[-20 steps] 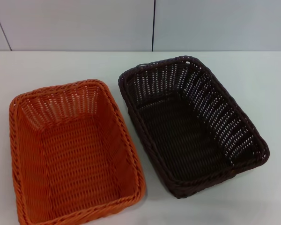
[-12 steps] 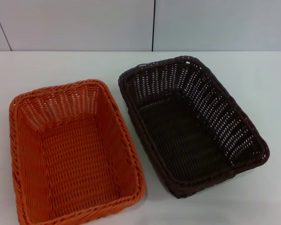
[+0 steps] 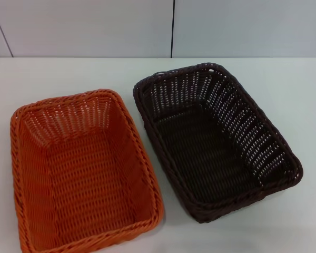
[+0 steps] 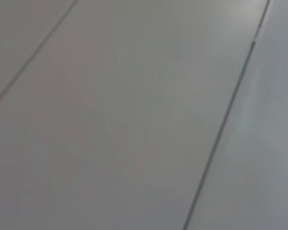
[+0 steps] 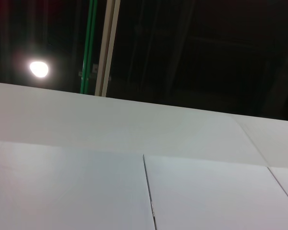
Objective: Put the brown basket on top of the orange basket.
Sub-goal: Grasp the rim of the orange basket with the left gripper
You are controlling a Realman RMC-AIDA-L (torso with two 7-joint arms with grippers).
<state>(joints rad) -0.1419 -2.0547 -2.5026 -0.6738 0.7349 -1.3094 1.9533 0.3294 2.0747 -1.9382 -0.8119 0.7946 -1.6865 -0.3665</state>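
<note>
Brown basket (image 3: 217, 142) beside orange basket (image 3: 84, 171) (unstacked).

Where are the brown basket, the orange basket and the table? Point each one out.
brown basket (image 3: 205, 158): head view, on its woven floor.
orange basket (image 3: 89, 184): head view, on its woven floor.
table (image 3: 58, 76): head view, on bare top behind the orange basket.

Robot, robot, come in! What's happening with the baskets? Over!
Neither gripper in view. Brown basket on the table, beside the orange basket, not stacked yet. Both baskets empty, nothing in the way. Over.
</note>
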